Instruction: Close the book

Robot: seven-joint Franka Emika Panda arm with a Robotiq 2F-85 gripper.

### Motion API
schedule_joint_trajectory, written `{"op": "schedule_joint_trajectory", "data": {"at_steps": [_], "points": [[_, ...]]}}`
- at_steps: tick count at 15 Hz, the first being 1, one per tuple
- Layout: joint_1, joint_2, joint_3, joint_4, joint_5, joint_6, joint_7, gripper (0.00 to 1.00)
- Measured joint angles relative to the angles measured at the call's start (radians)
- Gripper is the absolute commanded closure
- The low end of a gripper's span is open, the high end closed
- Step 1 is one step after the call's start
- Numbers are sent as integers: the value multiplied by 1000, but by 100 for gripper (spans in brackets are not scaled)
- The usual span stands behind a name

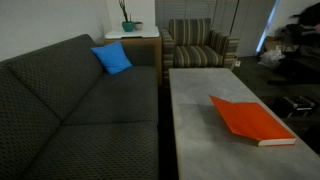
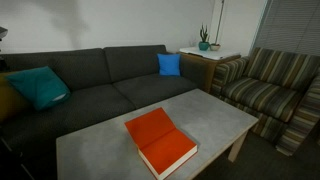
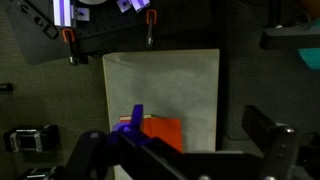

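Claw (image 3: 185, 160) spread wide, empty, high above table (image 3: 160, 80). Book (image 3: 165, 132) lies flat on it, orange cover up, propped partly open. Advise: descend slowly, press flat on cover's free edge.

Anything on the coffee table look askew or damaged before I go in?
Only the book: it lies skewed to the table edges, and its cover is partly lifted, so it is not fully shut. No spill or damage shows.
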Motion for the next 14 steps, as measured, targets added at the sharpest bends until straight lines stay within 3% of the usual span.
{"op": "schedule_joint_trajectory", "data": {"at_steps": [10, 14], "points": [[0, 9, 3, 0, 1, 27, 0, 0], [0, 93, 18, 18, 14, 95, 0, 0]]}}
